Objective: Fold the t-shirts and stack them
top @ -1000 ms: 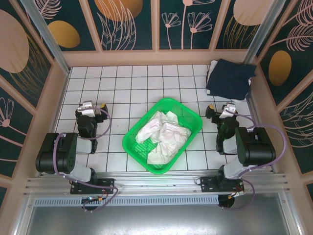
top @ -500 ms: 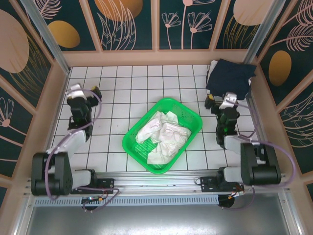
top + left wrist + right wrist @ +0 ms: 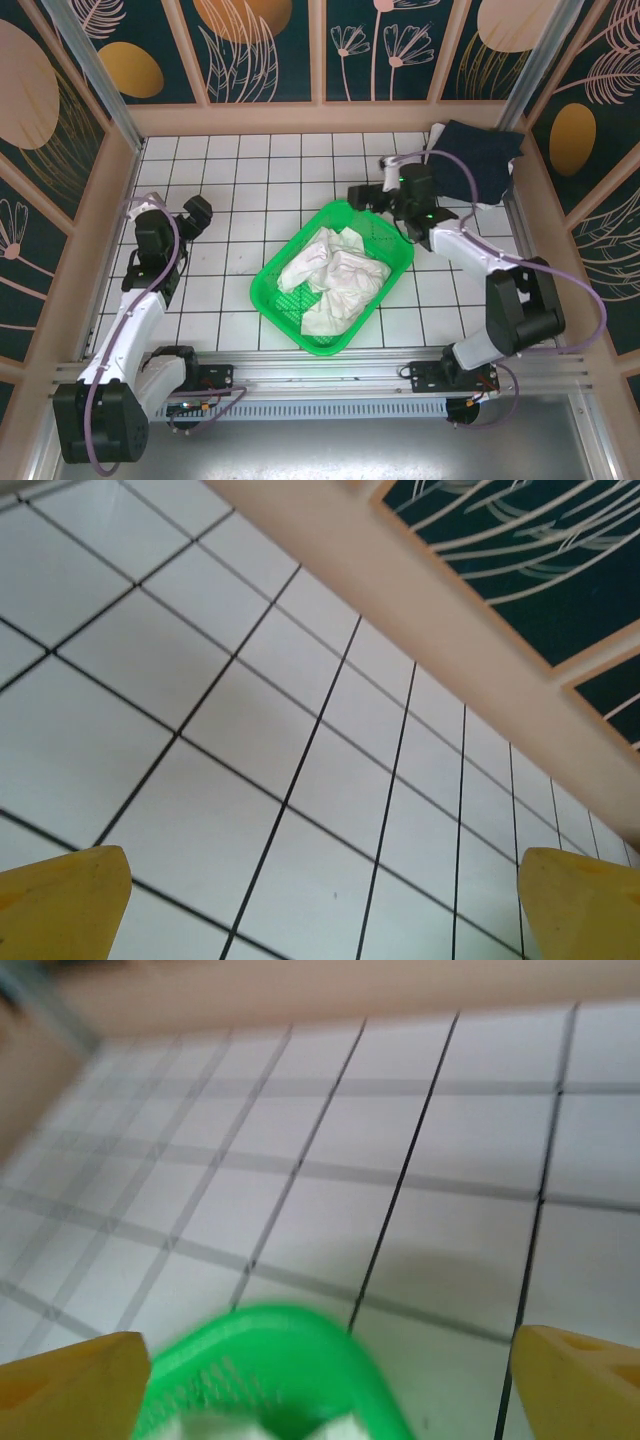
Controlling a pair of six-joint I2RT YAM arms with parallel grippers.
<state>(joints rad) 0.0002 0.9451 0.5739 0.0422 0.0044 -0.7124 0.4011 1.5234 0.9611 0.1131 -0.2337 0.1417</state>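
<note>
Top view: cream t-shirt (image 3: 330, 280) sits crumpled in the green basket (image 3: 292, 243), mid-table. Navy t-shirt (image 3: 478, 158) lies folded flat at the far right corner of the table (image 3: 270, 165), against the frame. Right hand (image 3: 362, 195) hovers over the basket's far corner, released and carrying nothing. Left hand (image 3: 192, 214) is well apart over bare tiles on the left, also released.

Left wrist view: yellow fingertips (image 3: 65, 905) spread wide, bare tiles between them.

Right wrist view: blurred. Pads (image 3: 575, 1385) spread wide, with the basket rim and a bit of white cloth below.

Handling, my read: both shirts are soft, light and limp, so they'll drape and drag. Pinch a raised fold near the top of the cream heap and lift it clear so the mesh doesn't snag. Then re-grip at the shoulders or hem corners to spread it flat.
</note>
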